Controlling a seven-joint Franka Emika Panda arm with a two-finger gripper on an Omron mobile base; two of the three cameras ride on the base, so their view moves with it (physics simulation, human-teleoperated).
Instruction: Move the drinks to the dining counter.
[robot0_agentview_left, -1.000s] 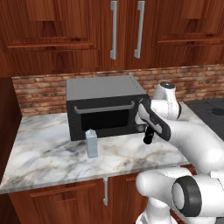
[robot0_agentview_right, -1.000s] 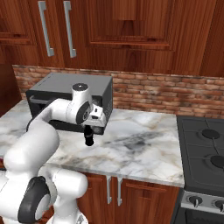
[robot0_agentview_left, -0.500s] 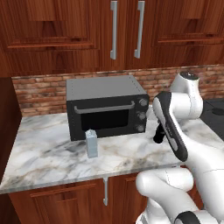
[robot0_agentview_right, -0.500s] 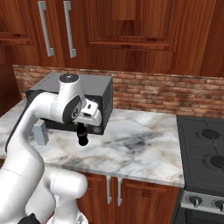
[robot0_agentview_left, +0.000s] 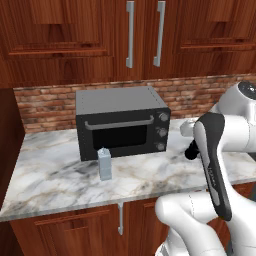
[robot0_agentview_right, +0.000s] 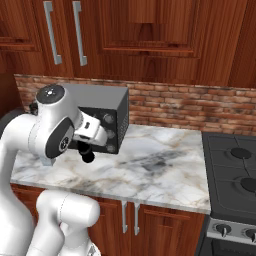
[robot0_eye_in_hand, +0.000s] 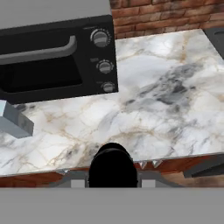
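My gripper (robot0_agentview_right: 85, 146) is shut on the small black cola-style bottle (robot0_agentview_right: 87, 153) and holds it in the air over the front edge of the marble counter (robot0_agentview_right: 150, 165). Seen from the hand, the bottle (robot0_eye_in_hand: 113, 164) is a dark round top between my fingers. From the left base view only part of the bottle (robot0_agentview_left: 190, 150) shows beside my forearm. The pale grey-blue carton (robot0_agentview_left: 104, 164) stands upright on the counter in front of the microwave's left half, and its lower part shows at the left of the hand view. The dining counter is out of view.
A black microwave (robot0_agentview_left: 122, 122) sits against the brick wall at the back of the counter. A dark stove (robot0_agentview_right: 232, 170) adjoins the counter's right end. Wooden cabinets (robot0_agentview_left: 130, 35) hang above, and cabinet doors (robot0_agentview_right: 145, 225) are below the counter.
The arm has drawn back from the microwave's front toward the counter's front edge, carrying the black bottle with it. The carton has stayed where it was.
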